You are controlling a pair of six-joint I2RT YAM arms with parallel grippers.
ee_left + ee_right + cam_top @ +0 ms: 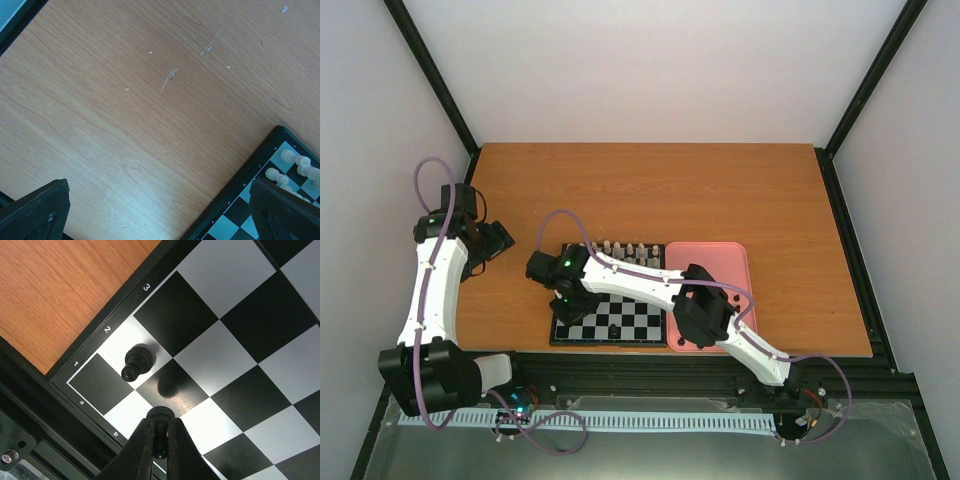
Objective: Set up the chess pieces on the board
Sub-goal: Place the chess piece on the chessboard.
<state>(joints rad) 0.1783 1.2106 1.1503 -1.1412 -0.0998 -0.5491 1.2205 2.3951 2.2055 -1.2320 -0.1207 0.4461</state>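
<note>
As the right gripper (160,431), clamped on a black piece (160,414), hangs over the near-left corner of the board (235,305), we see only one black pawn (137,361) standing there; most placements seemingly remain. Meanwhile the left gripper (160,215), jaws apart, hovers over the table (150,125).

Wooden table (720,190): board (620,320), pink tray (720,262)

Small black piece (137,362) upright near board (235,285) corner
</note>
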